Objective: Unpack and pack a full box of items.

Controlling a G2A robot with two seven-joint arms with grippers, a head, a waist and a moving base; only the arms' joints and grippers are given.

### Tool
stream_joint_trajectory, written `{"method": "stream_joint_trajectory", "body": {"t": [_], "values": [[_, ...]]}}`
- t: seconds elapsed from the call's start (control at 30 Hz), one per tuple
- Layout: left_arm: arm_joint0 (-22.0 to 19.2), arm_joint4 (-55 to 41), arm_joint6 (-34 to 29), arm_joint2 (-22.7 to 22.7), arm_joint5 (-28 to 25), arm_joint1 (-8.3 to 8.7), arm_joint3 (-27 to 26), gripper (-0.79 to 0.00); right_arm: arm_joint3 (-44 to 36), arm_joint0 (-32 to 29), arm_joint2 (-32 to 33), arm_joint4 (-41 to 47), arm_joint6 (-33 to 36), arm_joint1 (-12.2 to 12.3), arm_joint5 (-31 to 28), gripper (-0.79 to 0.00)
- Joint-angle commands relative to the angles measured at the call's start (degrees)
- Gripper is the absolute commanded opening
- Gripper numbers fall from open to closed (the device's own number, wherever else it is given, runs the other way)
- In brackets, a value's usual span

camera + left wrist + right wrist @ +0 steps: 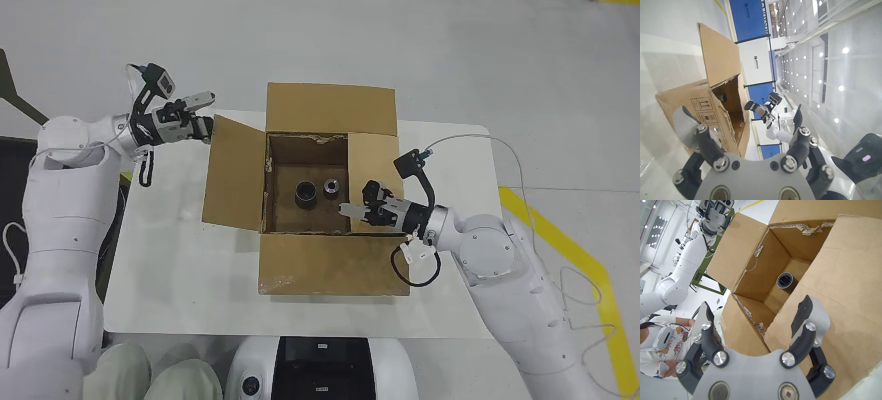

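An open cardboard box (310, 265) stands mid-table with its right flap folded inward over part of the opening and its other flaps spread outward. Two dark cylindrical items rest on its floor, a larger one (305, 193) and a smaller one (330, 186). My right gripper (353, 210) hovers open over the box's right rim, above the right flap (838, 279), and holds nothing. From there the larger cylinder (786, 281) shows upright in the box. My left gripper (203, 113) is open and empty, raised beside the far corner of the left flap (235, 175). The box wall (683, 94) and one dark item (723, 97) show beyond its fingers (685, 123).
The white table (180, 260) has bare room left of the box and along the front. A thin cable (465, 136) loops over the table's far right corner. The box's back flap (330, 105) overhangs the far edge.
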Motion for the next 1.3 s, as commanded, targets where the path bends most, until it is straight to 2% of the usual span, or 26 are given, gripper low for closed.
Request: {"method": "stream_joint_trajectory", "body": {"t": [0.0,0.23,0.63,1.03,1.27], "values": [[-0.76,-1.23,-0.14,0.87,0.58,-0.27,0.63,0.000,0.00,0.00,0.00,0.00,0.00,0.00,0.00,0.000],[-3.51,-5.12,-0.38,3.60,1.47,-1.30,-0.05,0.000,0.00,0.00,0.00,0.00,0.00,0.00,0.00,0.000],[-6.28,-8.16,1.24,10.88,2.01,-3.71,-2.39,0.000,0.00,0.00,0.00,0.00,0.00,0.00,0.00,0.000],[-8.54,-7.99,3.40,16.69,2.09,-5.84,0.20,0.000,0.00,0.00,0.00,0.00,0.00,0.00,0.00,0.000],[-10.03,-4.21,4.37,19.84,0.02,-6.83,1.67,0.000,0.00,0.00,0.00,0.00,0.00,0.00,0.00,0.000]]}}
